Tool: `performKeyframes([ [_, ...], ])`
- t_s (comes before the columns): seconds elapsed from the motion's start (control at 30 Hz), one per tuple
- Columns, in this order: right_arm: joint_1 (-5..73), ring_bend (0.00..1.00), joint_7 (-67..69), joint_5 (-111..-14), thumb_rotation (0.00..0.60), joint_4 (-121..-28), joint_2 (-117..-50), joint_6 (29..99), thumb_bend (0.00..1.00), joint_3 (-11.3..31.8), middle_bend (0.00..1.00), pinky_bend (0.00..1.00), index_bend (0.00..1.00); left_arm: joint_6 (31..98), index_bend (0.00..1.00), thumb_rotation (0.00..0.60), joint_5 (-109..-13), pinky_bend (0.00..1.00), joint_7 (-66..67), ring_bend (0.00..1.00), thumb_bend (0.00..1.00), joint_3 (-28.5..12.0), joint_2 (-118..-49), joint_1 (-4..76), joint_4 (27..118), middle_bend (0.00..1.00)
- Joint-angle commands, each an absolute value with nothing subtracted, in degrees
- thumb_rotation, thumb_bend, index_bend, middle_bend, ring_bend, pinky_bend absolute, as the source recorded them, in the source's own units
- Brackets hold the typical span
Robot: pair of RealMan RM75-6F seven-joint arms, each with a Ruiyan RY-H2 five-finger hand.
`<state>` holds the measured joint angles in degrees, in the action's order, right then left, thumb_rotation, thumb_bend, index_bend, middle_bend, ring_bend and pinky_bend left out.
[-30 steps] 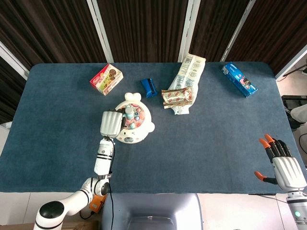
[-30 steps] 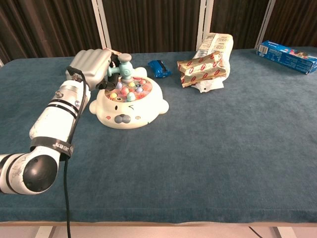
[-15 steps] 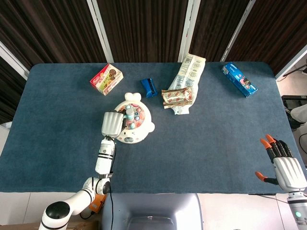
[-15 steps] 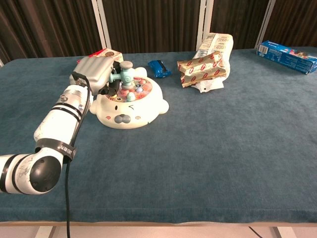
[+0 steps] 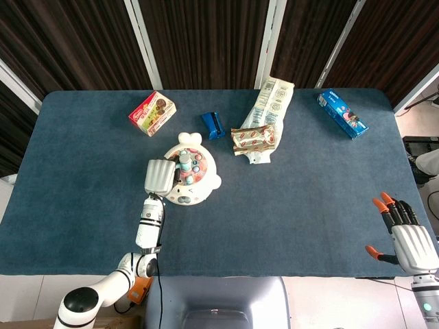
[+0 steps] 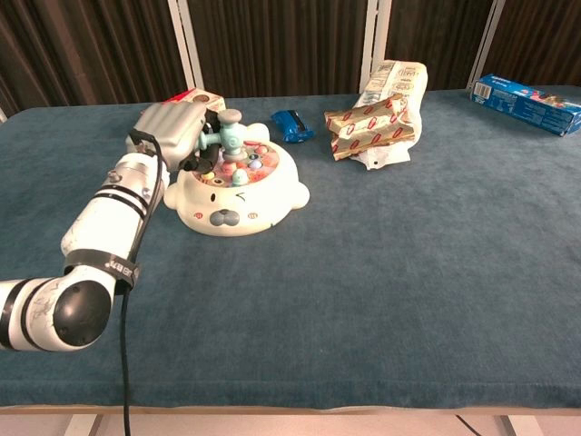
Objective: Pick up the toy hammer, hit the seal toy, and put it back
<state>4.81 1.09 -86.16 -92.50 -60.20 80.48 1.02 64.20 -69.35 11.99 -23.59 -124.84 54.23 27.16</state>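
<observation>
From the head view, the left hand grips the toy hammer over the seal toy — the right hand sits at the table's near right edge, fingers spread, holding nothing. Chest view: the hammer's head rests on the seal's coloured pegs — handle clamped in the left hand.

A counter covered in dark blue cloth, matt and slightly fuzzy like felt. On it sits a seal toy of smooth, glossy cream plastic with small pastel plastic pegs on top. A toy hammer of smooth teal plastic stands over it. The left robot hand has a pale grey, ribbed plastic shell with a soft sheen; its arm is glossy white plastic. The right robot hand has a pale grey shell and black fingers with orange tips. A shiny foil snack packet, a glossy blue carton and a red cardboard box lie further back.
</observation>
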Motion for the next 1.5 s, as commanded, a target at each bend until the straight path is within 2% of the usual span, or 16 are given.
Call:
performKeyframes([
  [0.03, 4.7, 0.0, 1.1, -86.2, 0.6, -92.5, -60.1, 80.6, 0.24, 1.0, 0.0, 0.0, 0.0, 64.5, 0.61, 0.6, -68.7, 1.0, 11.2, 1.0, 0.83, -24.7, -124.0, 55.1, 27.5, 0.82],
  [0.23, 4.7, 0.0, 1.4, -86.2, 0.6, -92.5, -60.1, 80.6, 0.24, 1.1, 0.0, 0.0, 0.0, 62.5, 0.61, 0.6, -67.0, 1.0, 11.8, 1.0, 0.83, -25.8, -123.4, 56.3, 26.0, 0.82],
  [0.77, 4.8, 0.0, 1.3, -85.7, 0.6, -92.4, -60.2, 80.2, 0.24, 1.3, 0.0, 0.0, 0.0, 58.0, 0.61, 0.6, -66.3, 1.0, 10.3, 1.0, 0.82, -23.8, -125.4, 55.9, 20.7, 0.82],
  [1.0, 4.7, 0.0, 1.3, -85.5, 0.6, -92.4, -60.2, 80.5, 0.24, 1.4, 0.0, 0.0, 0.0, 58.1, 0.61, 0.6, -66.5, 1.0, 9.2, 1.0, 0.82, -23.6, -125.2, 56.3, 20.7, 0.82],
  [1.2, 4.8, 0.0, 1.1, -85.6, 0.6, -92.4, -60.2, 80.2, 0.24, 1.4, 0.0, 0.0, 0.0, 64.2, 0.61, 0.6, -68.2, 1.0, 6.2, 1.0, 0.82, -23.4, -123.3, 55.9, 24.6, 0.82],
  [1.37, 5.0, 0.0, 0.6, -86.0, 0.6, -92.5, -60.3, 80.0, 0.24, 1.1, 0.0, 0.0, 0.0, 72.3, 0.61, 0.6, -71.7, 1.0, 7.3, 1.0, 0.82, -19.8, -119.2, 50.9, 33.1, 0.83],
  [1.5, 5.0, 0.0, 0.0, -86.5, 0.6, -92.8, -60.6, 80.0, 0.24, 0.8, 0.0, 0.0, 0.0, 75.5, 0.62, 0.6, -72.8, 1.0, 9.6, 1.0, 0.81, -17.1, -116.7, 45.9, 38.5, 0.83],
])
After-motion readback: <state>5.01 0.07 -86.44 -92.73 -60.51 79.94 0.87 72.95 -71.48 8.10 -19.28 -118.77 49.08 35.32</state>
